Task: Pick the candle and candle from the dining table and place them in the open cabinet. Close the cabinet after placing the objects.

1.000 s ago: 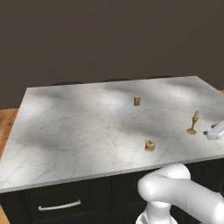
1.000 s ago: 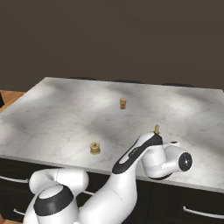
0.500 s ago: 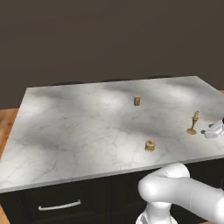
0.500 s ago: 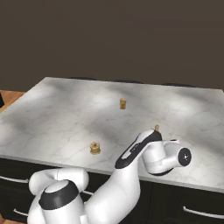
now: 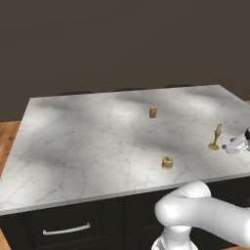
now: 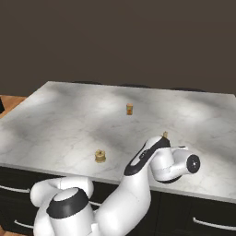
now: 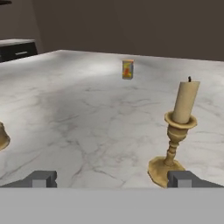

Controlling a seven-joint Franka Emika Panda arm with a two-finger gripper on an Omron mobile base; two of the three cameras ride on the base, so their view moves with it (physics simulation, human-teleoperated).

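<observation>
On the marble top: two candles and one small can, all upright, well apart from one another.
Dining table point(image 5: 88, 141): white-grey veined marble over a black base; one drawer with a silver handle point(image 5: 66, 229) shows at the near left in the left base view.
Taper candle point(image 7: 176, 133): cream taper with a dark wick, standing in a brass candlestick with a flared base. It sits in from the near edge of the table, on the right in the left base view point(image 5: 215, 137). In the right base view only its tip point(image 6: 165, 134) shows above the arm's wrist.
Short candle point(image 5: 167, 162): stubby, cream-yellow on a brass-coloured base, close to the near edge of the table, left of the taper. Right base view point(image 6: 100, 156): same spot, left of the arm.
Small can point(image 5: 153, 112): orange-yellow label, mid-table toward the far side; not part of the task. Hand view shows it point(image 7: 127, 69) beyond and left of the taper.
Gripper point(image 7: 113, 178): low, at table height, over the tabletop beside the candlestick, looking across the top. Jaws spread wide, nothing between them. The right finger tip point(image 7: 183, 177) is just in front of the candlestick base; whether they touch cannot be told. The left finger tip point(image 7: 40, 178) stands over bare marble.
Background: plain dark wall behind the table; wooden floor point(image 5: 9, 139) at far left.
</observation>
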